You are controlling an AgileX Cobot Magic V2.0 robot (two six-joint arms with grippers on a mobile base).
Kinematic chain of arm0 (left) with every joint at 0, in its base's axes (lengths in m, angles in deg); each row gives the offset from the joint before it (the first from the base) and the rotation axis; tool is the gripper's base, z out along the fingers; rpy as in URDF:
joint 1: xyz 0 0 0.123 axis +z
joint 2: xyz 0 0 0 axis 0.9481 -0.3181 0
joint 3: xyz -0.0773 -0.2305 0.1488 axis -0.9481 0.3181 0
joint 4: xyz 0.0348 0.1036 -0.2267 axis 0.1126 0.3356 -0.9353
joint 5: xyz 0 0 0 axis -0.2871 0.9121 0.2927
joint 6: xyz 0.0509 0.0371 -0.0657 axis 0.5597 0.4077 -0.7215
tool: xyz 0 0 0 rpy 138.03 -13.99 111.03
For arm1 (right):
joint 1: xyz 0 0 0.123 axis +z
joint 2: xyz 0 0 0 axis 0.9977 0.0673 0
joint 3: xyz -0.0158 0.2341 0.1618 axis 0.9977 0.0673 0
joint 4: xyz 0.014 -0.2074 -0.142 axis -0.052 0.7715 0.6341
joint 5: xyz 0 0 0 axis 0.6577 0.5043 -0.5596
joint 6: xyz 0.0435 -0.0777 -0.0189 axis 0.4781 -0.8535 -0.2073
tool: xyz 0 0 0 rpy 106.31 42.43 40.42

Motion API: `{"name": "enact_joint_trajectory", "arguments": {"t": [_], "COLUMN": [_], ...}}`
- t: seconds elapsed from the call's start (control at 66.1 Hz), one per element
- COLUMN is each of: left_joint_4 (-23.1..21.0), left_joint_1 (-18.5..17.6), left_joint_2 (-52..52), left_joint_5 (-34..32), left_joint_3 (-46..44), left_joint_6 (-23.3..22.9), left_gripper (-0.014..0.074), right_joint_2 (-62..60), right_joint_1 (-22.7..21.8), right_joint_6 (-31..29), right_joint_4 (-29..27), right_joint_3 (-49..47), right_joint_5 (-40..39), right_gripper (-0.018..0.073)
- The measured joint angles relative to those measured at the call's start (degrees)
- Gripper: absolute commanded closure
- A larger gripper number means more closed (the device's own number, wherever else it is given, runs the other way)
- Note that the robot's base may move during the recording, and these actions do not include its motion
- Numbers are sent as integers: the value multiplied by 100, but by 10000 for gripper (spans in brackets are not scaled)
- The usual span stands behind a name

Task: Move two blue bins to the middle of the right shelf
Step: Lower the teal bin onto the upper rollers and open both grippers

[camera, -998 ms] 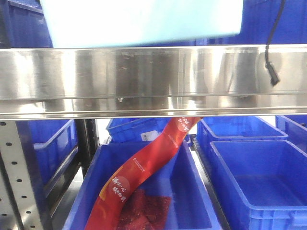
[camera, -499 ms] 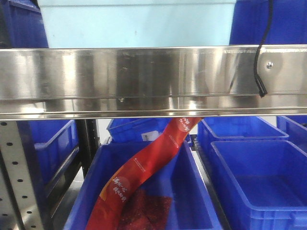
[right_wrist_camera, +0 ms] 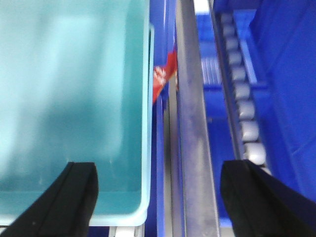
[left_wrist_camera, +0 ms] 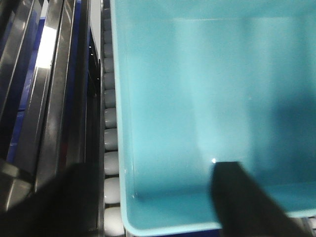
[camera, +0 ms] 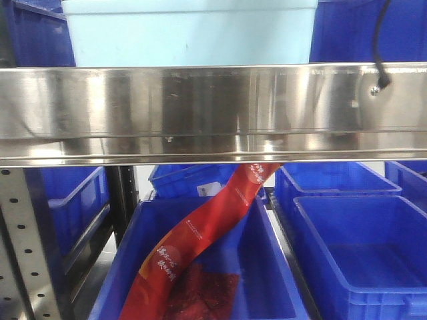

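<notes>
Front view: pale bin (camera: 190, 33) sits behind and above the steel rail (camera: 213, 110) of the middle level, its front wall showing over the rail. Dark blue bins (camera: 357, 30) stand beside it on both sides. A black cable (camera: 380, 47) hangs at upper right, ending at the rail. Below the rail, more dark blue bins; the centre one (camera: 267, 267) has a red banner (camera: 200, 240) draped into it. Perforated upright (camera: 20, 240) at lower left. No claw visible here.

Left wrist view only: looks down into the pale bin (left_wrist_camera: 212, 98), interior empty. Grey rollers (left_wrist_camera: 109, 143) run just beside its left wall. Left claw (left_wrist_camera: 143, 202) spread wide; one dark finger (left_wrist_camera: 242, 197) inside the bin, the other (left_wrist_camera: 59, 202) outside its left wall. Cannot tell whether either touches the wall.

Right wrist view only: the bin's right wall and near corner (right_wrist_camera: 143, 148), a steel rail (right_wrist_camera: 192, 123) beside it, another roller track (right_wrist_camera: 242, 103), a dark blue bin (right_wrist_camera: 286, 74) at far right. Right claw (right_wrist_camera: 158, 192) spread wide; left finger (right_wrist_camera: 74, 192) inside the bin, right finger (right_wrist_camera: 261, 192) well outside, past the rail.

Only one pale bin appears in any view.
</notes>
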Motion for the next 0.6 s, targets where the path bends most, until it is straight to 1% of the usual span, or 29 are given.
{"name": "enact_joint_trajectory", "arguments": {"t": [0.045, 0.076, 0.136, 0.151, 0.197, 0.212, 0.333, 0.423, 0.514, 0.605], "left_joint_4": [-23, -53, -130, -144, -197, -216, -216, -89, -57, -71], "left_joint_1": [0, 0, 0, 0, -15, -13, -129, -281, -441, -564], "left_joint_2": [12, 12, 53, 62, 120, 148, 334, 488, 740, 1063], "left_joint_5": [80, 107, 144, 144, 181, 189, 278, 226, -145, -672], "left_joint_3": [-124, -182, -271, -298, -324, -333, -354, -198, 274, 908], "left_joint_6": [0, 0, 0, 0, 11, 11, 11, 11, -48, -188], "left_gripper": [505, 582, 703, 706, 708, 708, 707, 707, 707, 707], "right_joint_2": [-123, -189, -321, -357, -407, -422, -447, -473, -631, -937], "right_joint_1": [0, 0, 0, 0, 0, 0, 0, 0, 0, 0], "right_joint_6": [0, 0, -46, -60, -85, -85, -108, -118, -132, -132], "right_joint_4": [-13, -47, -132, -146, -193, -218, -285, -305, -305, -305], "right_joint_3": [0, 0, -2, -2, -2, -2, -2, 14, 322, 841], "right_joint_5": [0, 0, -3, -3, -3, -3, -3, -14, -239, -740], "right_gripper": [260, 333, 482, 523, 689, 728, 722, 722, 722, 722]}}
